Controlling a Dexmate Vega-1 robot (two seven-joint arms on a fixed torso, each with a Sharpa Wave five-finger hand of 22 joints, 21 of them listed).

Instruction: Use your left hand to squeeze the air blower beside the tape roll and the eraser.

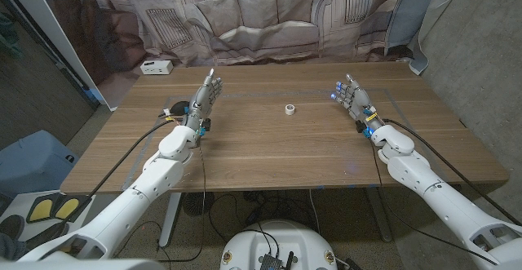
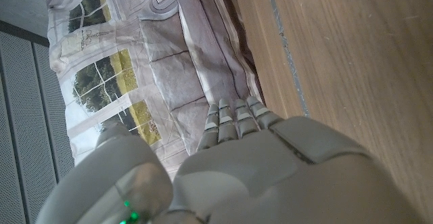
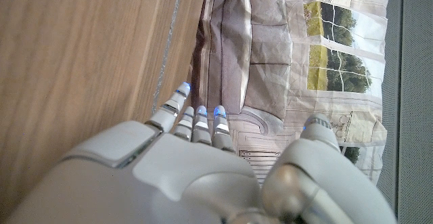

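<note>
arms: white rounded shells, grey at the joints, black cables along the forearms
left hand (image 1: pixel 205 95): grey segmented fingers, green light
right hand (image 1: pixel 350 95): grey fingers, blue-lit tips

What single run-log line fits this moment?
left hand: open, holds nothing | right hand: open, holds nothing | tape roll: mid-table, untouched | squeeze: not begun
</note>
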